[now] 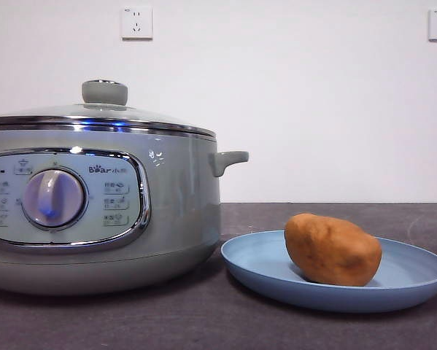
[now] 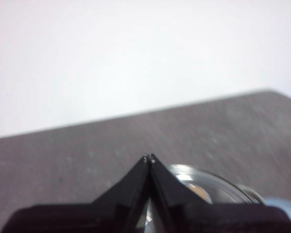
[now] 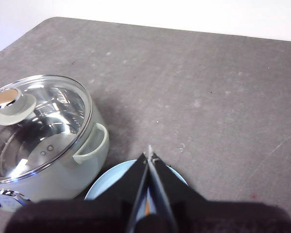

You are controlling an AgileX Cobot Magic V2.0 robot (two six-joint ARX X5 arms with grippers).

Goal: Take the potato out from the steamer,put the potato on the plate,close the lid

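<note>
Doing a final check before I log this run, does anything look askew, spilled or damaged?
Nothing stands out. The lid sits level on the steamer, and the potato rests on the plate, with no spills or damage visible.

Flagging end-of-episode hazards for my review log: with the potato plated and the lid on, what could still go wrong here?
1. The orange-brown oval potato lies off-centre on the shallow light blue plate, whose rim is low; a bump might roll it off.
2. The plate's edge sits close to the pale grey-green steamer, so shifting the steamer could push the plate.
3. The glass lid merely rests on top and could slide if jostled.
</note>
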